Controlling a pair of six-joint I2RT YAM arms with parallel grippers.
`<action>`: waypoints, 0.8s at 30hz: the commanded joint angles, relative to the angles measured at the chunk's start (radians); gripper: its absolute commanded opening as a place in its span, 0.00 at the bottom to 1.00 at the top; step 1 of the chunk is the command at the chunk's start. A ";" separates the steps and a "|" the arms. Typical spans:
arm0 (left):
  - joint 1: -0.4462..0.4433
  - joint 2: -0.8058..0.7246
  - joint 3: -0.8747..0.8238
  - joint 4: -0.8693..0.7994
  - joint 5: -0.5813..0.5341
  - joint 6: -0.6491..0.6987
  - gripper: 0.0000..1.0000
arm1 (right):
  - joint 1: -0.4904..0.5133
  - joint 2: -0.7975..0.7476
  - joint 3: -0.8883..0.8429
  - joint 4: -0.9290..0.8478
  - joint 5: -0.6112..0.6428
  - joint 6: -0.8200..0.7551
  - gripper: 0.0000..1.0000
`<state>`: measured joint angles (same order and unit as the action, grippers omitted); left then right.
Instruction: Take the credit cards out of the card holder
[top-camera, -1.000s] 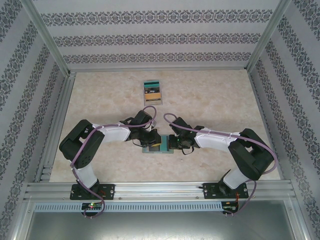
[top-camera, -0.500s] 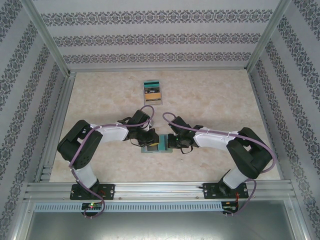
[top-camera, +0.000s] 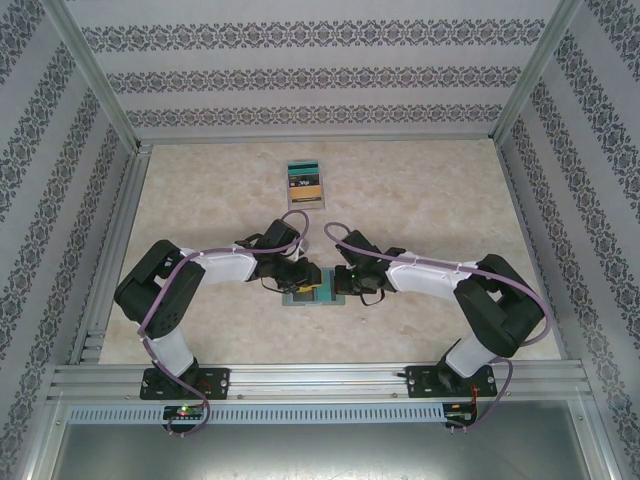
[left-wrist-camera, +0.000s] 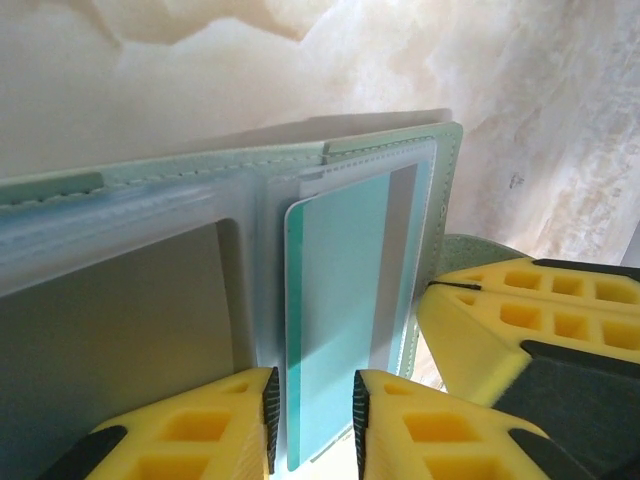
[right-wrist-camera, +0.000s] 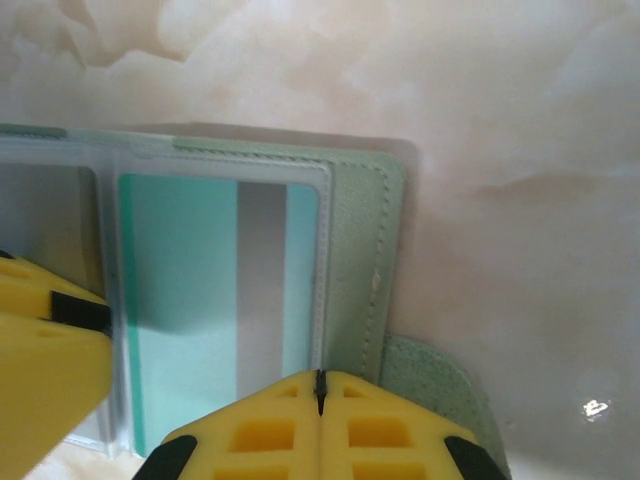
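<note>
Rectangular marbled tbl: wallpapered walls

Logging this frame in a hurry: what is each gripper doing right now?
Left gripper: open, straddling the teal card at its corner.
Right gripper: shut at the card holder edge; whether it pinches it cannot be told.

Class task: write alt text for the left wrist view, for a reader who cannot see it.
An open card holder lies on a marbled table, a teal card in its clear pocket, the card's near end between the parted yellow fingers of the left gripper. The right gripper, shut, sits at the holder's right edge.
</note>
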<state>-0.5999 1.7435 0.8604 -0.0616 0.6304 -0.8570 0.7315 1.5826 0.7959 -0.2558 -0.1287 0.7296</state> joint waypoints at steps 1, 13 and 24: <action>0.006 0.027 0.005 0.004 0.001 -0.007 0.28 | 0.018 -0.013 0.044 -0.017 -0.005 -0.017 0.05; 0.005 0.043 0.016 -0.030 -0.013 0.003 0.24 | 0.023 0.060 0.041 -0.032 0.005 -0.014 0.04; -0.004 0.047 0.047 -0.151 -0.077 0.044 0.21 | 0.022 0.006 0.043 -0.066 0.033 -0.024 0.05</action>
<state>-0.6010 1.7649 0.8948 -0.1150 0.6159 -0.8410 0.7490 1.6226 0.8421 -0.2882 -0.1238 0.7261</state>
